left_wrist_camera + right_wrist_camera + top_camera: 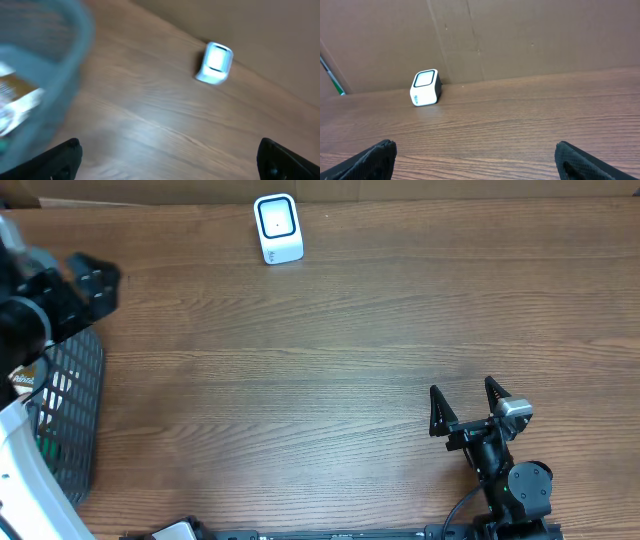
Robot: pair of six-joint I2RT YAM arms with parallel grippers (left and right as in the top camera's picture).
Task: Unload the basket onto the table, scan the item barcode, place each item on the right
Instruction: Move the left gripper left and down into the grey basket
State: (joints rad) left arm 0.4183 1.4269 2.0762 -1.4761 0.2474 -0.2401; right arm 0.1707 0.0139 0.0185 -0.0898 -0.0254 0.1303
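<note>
Step in hand looks like the pick, and it's not yet made. The barcode scanner [278,228] sits at the table's far edge. The basket [75,395] is well left of the scanner, nearer the robot. The item [20,102], a tan-and-white packet, lies inside it; the view is blurred and no barcode is readable. Left gripper [170,161] is spread wide and empty, on the basket's scanner side. Right gripper [462,392] is likewise released, well apart from the scanner. Next, I'd say: take the left in over the basket, clamp the packet, then face its code to the scanner window.
</note>
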